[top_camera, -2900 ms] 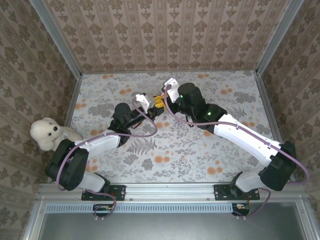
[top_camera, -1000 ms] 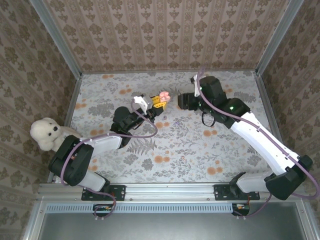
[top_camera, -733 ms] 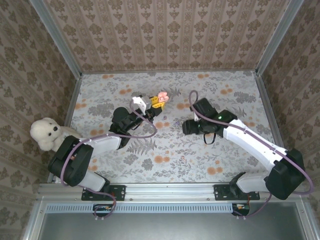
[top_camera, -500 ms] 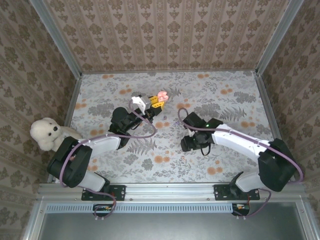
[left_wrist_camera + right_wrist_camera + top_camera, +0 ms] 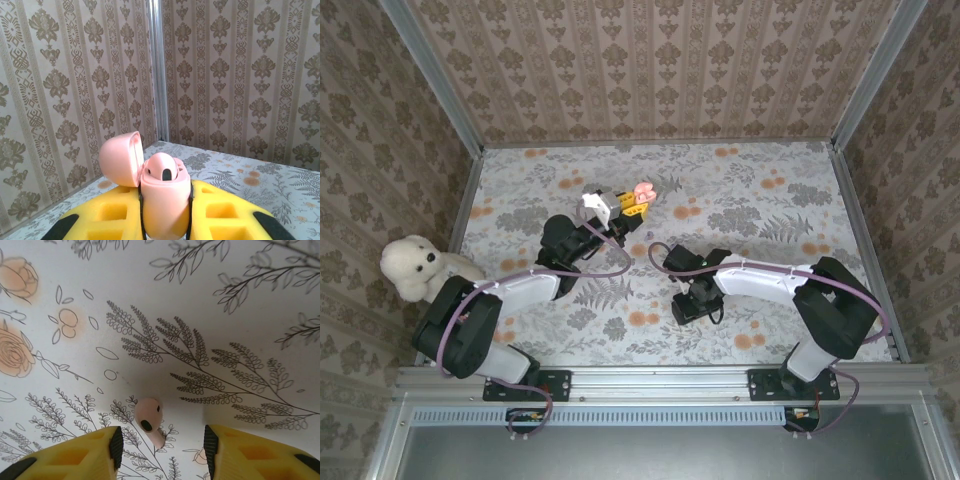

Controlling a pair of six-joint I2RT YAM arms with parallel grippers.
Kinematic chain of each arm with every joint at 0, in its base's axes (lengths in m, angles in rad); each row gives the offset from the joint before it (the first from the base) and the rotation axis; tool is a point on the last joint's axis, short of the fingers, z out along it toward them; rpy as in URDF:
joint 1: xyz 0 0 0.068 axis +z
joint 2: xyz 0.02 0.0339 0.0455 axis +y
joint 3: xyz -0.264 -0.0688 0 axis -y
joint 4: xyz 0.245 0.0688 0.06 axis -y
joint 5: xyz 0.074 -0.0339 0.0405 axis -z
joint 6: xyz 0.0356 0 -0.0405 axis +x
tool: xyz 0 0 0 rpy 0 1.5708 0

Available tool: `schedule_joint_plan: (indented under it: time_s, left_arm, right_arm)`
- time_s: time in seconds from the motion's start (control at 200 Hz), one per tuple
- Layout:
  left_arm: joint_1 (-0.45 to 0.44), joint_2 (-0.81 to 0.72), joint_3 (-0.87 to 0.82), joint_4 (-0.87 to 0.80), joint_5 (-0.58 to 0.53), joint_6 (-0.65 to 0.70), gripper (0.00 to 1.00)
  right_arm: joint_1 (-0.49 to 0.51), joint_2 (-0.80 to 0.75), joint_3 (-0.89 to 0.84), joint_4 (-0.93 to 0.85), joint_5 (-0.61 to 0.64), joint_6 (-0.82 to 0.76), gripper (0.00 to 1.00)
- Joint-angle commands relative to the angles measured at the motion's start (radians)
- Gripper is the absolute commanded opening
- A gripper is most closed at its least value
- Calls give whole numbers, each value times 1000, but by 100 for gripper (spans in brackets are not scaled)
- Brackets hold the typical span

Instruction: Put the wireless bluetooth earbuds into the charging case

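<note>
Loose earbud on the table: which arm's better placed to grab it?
Right. The right pincer hovers open over the earbud, one finger either side. The left pincer is shut on the open charging case.

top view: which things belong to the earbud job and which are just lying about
Job: case, lid open, held in the left gripper; earbud, lying loose below the open right gripper.
Lying about: teddy, far left.
</note>
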Motion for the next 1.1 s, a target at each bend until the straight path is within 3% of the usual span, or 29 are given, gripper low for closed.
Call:
schedule_joint_plan:
  time_s: [0.0, 0.49, 1.095]
  left_arm:
    - [9, -34, -10, 16, 4, -9, 0]
    - [9, -44, -19, 16, -2, -6, 0]
    - [11, -47, -22, 21, -5, -8, 0]
  right_arm:
    - [15, 31, 13, 8, 27, -8, 49]
    - [34, 89, 64, 16, 67, -3, 42]
    - [78, 100, 97, -18, 133, -2, 42]
